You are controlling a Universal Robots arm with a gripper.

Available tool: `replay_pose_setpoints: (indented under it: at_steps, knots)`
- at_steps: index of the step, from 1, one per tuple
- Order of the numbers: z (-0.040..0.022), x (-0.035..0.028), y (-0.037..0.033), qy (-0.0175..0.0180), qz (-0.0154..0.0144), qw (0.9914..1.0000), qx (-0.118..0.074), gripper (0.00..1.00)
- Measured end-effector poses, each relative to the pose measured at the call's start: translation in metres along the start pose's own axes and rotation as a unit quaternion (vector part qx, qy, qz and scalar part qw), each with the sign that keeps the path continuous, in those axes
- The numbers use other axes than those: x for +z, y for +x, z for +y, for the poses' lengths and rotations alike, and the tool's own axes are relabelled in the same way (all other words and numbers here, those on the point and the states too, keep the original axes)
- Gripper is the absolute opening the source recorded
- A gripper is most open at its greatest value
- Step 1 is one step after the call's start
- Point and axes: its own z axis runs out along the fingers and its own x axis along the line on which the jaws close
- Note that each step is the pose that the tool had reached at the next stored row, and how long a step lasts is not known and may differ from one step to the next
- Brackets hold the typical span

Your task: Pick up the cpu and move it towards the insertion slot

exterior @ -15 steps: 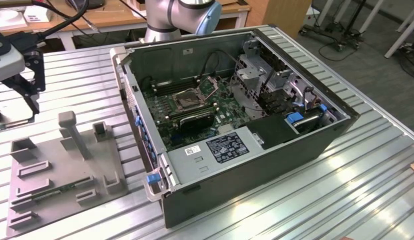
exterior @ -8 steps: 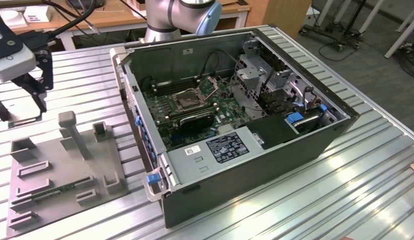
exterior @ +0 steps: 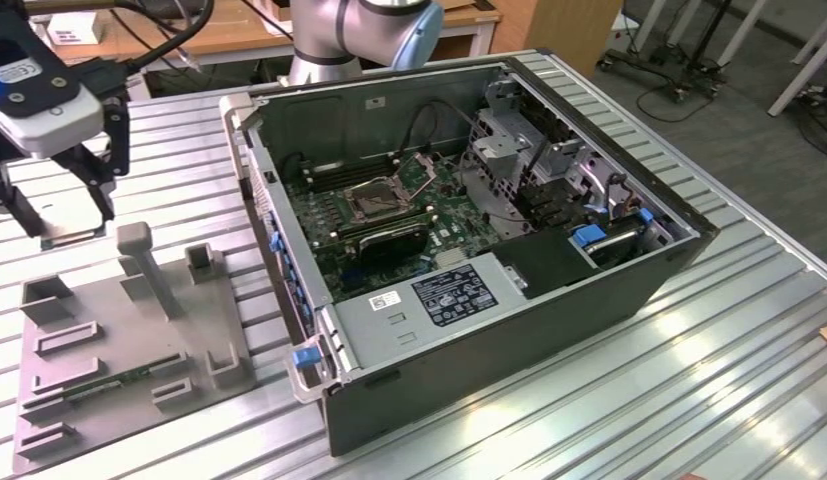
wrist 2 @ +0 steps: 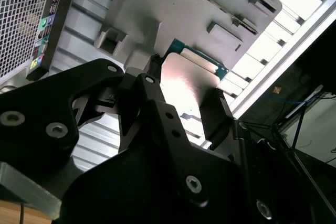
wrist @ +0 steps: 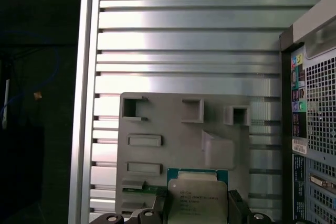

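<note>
Gripping cpu (wrist: pixel 197 199) by two opposite edges, gripper (wrist: pixel 196 203) closed on it, over tray (wrist: pixel 173 124). Light, stiff, smooth-topped chip (underside likely fragile); edges judged safest hold.

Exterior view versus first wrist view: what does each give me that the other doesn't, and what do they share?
Exterior view: the insertion slot on the green motherboard, inside the open case. First wrist view: the cpu, lettering visible, clamped in the gripper. Both: the grey tray, the case and the slatted table.
</note>
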Motion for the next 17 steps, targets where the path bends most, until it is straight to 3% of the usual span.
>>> replay_pose_setpoints:
  at_steps: [17]
  knots:
    - [-0.0005,0.0001,-0.0266,0.0000,0.0000,1.00000,0.000,0.54]
